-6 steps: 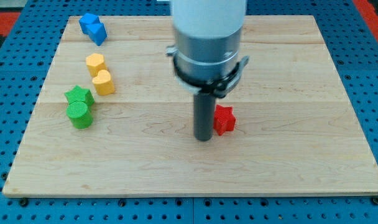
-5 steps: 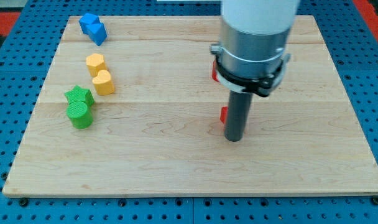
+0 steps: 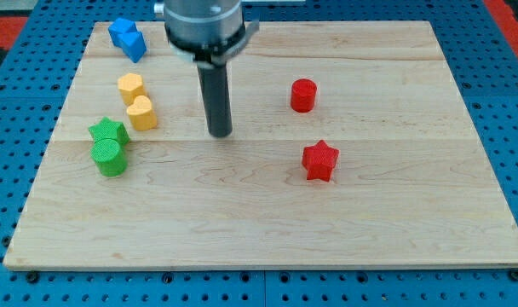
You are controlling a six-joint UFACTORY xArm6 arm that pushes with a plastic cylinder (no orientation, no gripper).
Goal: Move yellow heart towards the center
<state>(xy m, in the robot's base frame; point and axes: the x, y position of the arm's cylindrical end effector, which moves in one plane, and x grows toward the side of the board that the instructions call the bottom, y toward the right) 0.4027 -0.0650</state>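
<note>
The yellow heart (image 3: 141,112) sits at the board's left, just below a yellow hexagon-like block (image 3: 131,87) and close to it. My tip (image 3: 219,134) rests on the wooden board (image 3: 267,222) left of centre, to the right of the yellow heart and slightly lower in the view. A clear gap of bare wood lies between the tip and the heart. The tip touches no block.
Two blue blocks (image 3: 127,38) lie together at the top left corner. A green star (image 3: 108,132) and a green cylinder (image 3: 109,158) sit together below the yellow heart. A red cylinder (image 3: 303,95) and a red star (image 3: 319,160) stand right of centre.
The rod has swung from beside the red star leftward and up the view to left of centre. The red star ended slightly further right; the red cylinder shows fully.
</note>
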